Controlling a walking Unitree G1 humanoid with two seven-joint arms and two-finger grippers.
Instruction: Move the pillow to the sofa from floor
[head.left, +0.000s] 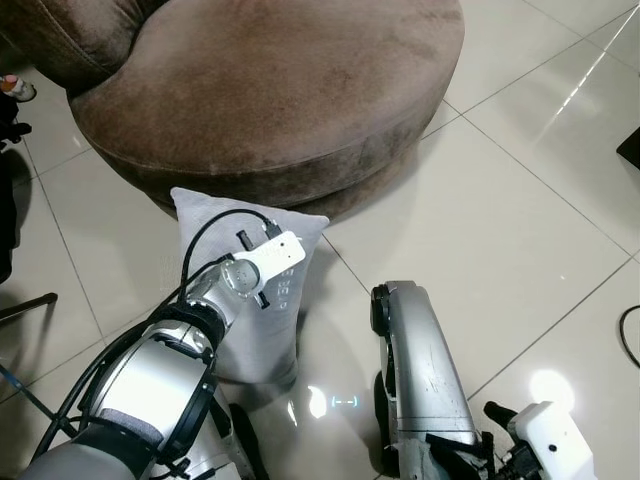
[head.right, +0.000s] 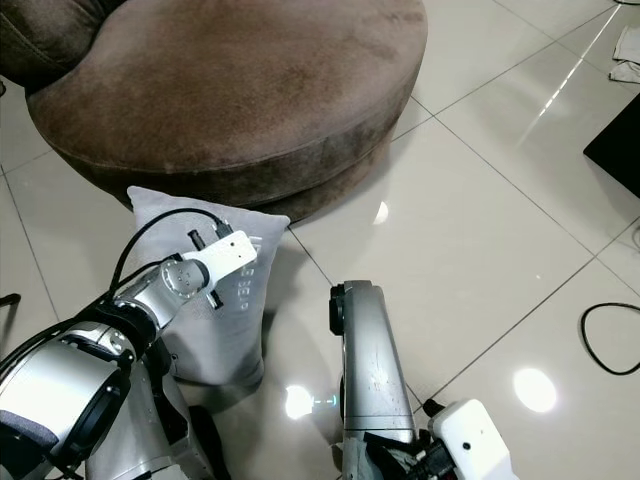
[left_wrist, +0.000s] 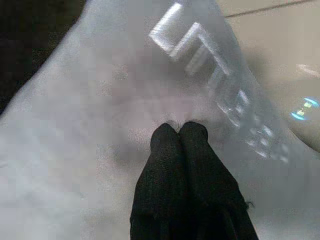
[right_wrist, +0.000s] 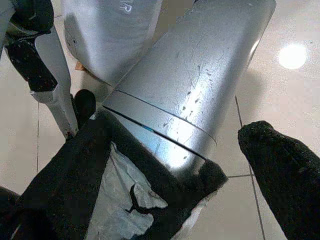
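The light grey fabric pillow (head.left: 250, 290), propped against the round brown velvet sofa (head.left: 280, 90), is pinched by the closed left claw (left_wrist: 179, 131), apparently for lifting, while the right claw (right_wrist: 165, 165) is held open and empty.

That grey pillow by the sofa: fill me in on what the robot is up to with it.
The left gripper is pressed against the grey pillow, jaws closed together on its fabric. The pillow stands upright on the tiled floor, right at the base of the round brown sofa, so it is not yet lifted. The right gripper is low and open, holding nothing.
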